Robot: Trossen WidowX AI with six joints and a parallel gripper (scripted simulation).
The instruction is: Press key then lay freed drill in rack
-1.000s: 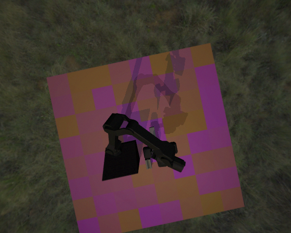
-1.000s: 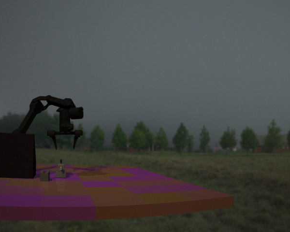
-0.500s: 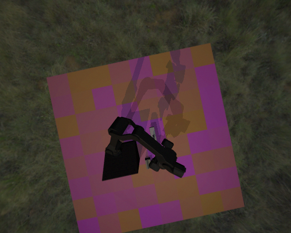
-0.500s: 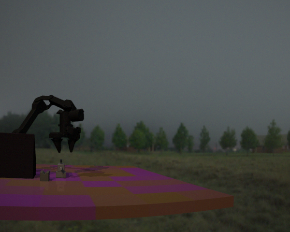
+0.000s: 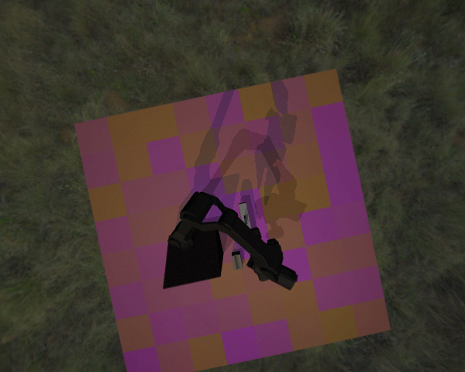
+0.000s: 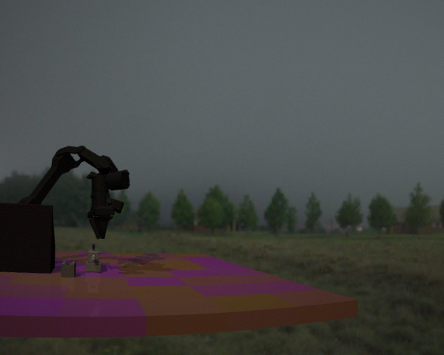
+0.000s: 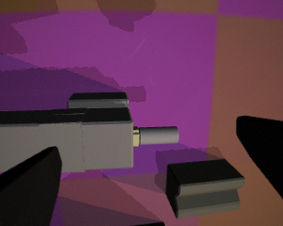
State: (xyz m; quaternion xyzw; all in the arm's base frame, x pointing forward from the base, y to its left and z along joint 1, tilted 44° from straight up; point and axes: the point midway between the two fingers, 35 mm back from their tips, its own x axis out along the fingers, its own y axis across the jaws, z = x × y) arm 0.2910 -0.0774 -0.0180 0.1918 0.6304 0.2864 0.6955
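Observation:
The grey housing [image 5: 242,208] [image 6: 93,266] [image 7: 108,141] is a long block. The key [image 6: 93,247] is a small dark peg standing up from its top in the exterior view; it is not clearly visible in the wrist view. The drill [image 7: 159,135] is a short grey cylinder with a pale yellow collar, sticking out of the housing's end face. The rack [image 5: 236,261] [image 6: 68,269] [image 7: 208,188] is a separate small grey block with a V groove. My gripper [image 6: 101,237] [image 7: 150,140] is open and empty, above the drill, its fingers either side of the drill in the wrist view. The top view hides its fingertips.
The dark arm base block [image 5: 194,260] [image 6: 19,237] stands beside the rack and housing. A low grey ledge [image 7: 98,101] shows beside the housing. The checkered table [image 5: 264,340] [image 6: 252,316] has arm shadows across it. The arm covers part of the housing in the top view.

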